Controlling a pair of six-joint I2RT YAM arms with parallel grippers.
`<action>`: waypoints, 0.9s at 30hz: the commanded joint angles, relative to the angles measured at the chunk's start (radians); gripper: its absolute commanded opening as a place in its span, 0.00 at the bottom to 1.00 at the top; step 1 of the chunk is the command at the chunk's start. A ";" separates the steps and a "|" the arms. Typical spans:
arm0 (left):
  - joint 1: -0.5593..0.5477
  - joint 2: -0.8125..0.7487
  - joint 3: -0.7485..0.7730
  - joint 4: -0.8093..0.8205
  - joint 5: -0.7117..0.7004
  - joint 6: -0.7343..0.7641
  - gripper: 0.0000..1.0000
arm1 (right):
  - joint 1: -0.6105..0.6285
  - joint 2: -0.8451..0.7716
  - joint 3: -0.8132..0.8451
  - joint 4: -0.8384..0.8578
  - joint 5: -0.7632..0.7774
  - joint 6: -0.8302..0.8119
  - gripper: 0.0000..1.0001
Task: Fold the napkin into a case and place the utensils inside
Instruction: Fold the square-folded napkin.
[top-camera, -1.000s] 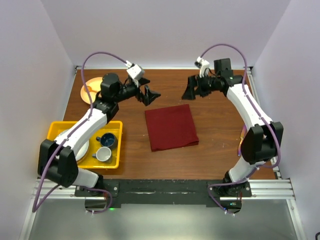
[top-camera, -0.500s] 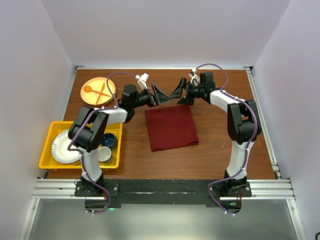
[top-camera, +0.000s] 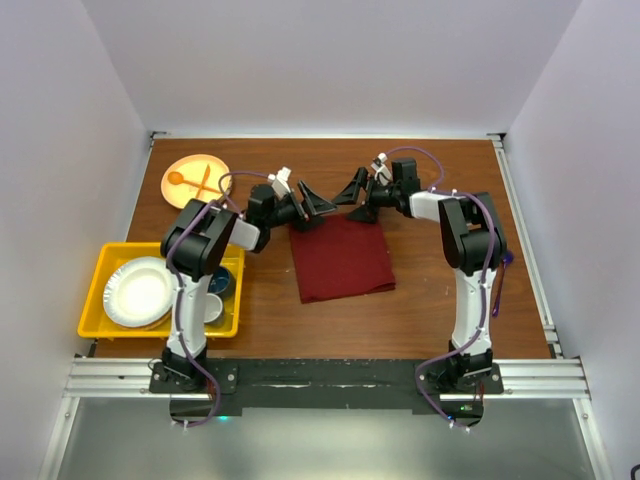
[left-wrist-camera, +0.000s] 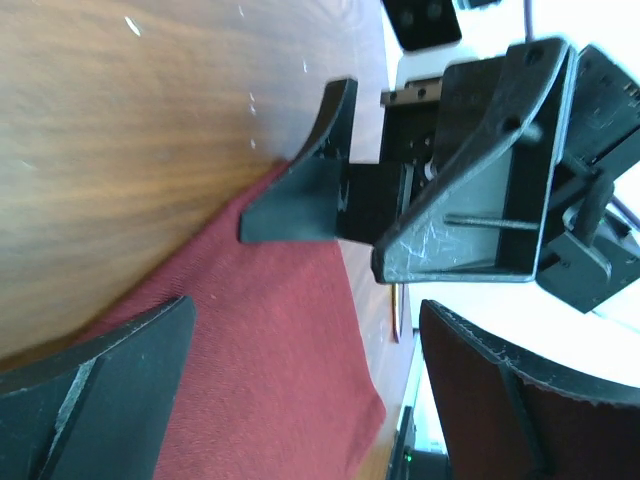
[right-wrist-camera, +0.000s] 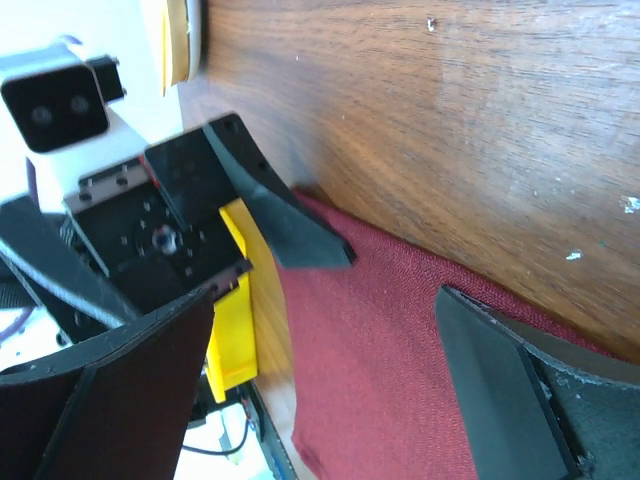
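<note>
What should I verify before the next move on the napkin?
1. Left pincer open: ok.
2. Right pincer open: ok.
3. Napkin lying flat, nothing on it: ok.
4. Both pincers at the napkin's far edge: ok. Whether they touch the cloth: cannot tell.
5. Room between the two pincers: not ok, their tips nearly meet in the top view.
6. Utensils located: ok, some clearly seen on the orange plate in the top view.
</note>
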 joint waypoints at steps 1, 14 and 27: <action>0.061 0.018 -0.055 0.031 -0.003 0.011 1.00 | -0.013 0.064 -0.013 -0.046 0.021 -0.068 0.98; 0.130 -0.120 -0.147 0.064 0.107 0.033 1.00 | -0.024 0.052 0.044 -0.101 -0.033 -0.157 0.98; -0.008 -0.247 0.002 -0.199 0.116 0.196 1.00 | -0.001 -0.308 -0.123 -0.337 -0.180 -0.209 0.98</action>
